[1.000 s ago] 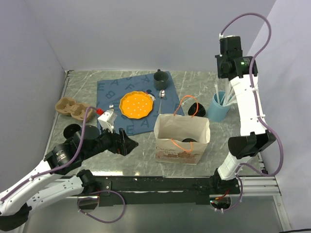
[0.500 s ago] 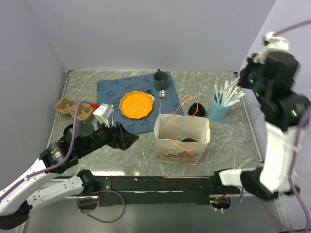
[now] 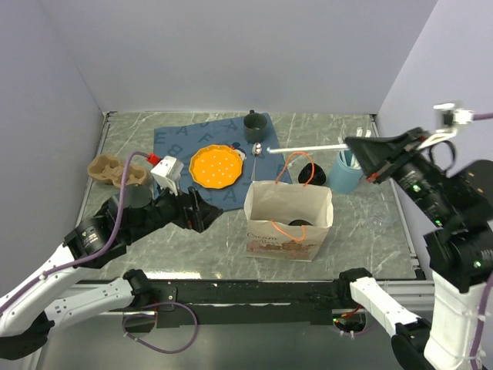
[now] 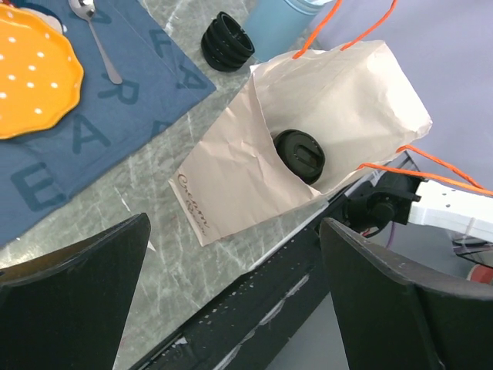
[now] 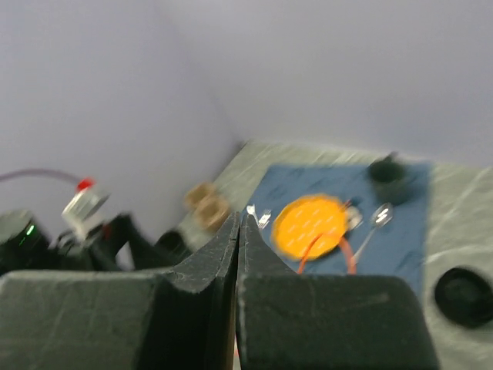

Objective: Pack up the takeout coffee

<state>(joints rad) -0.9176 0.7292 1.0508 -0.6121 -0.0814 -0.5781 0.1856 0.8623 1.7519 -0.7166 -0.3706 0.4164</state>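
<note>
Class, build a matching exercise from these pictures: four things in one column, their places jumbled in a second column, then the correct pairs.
Things
1. black-lidded cup
2. orange plate
3. cardboard carrier
4. white straw

Places
A. pinched in the right gripper
B. on the blue placemat
C. inside the paper bag
D. on the bare table, left of the placemat

Pairs: 1-C, 2-B, 3-D, 4-A

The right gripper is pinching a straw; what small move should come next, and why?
Probably bring the right gripper toward the paper bag so the straw ends over its open mouth: the straw is held level beyond the bag, and the lidded cup already sits inside.
</note>
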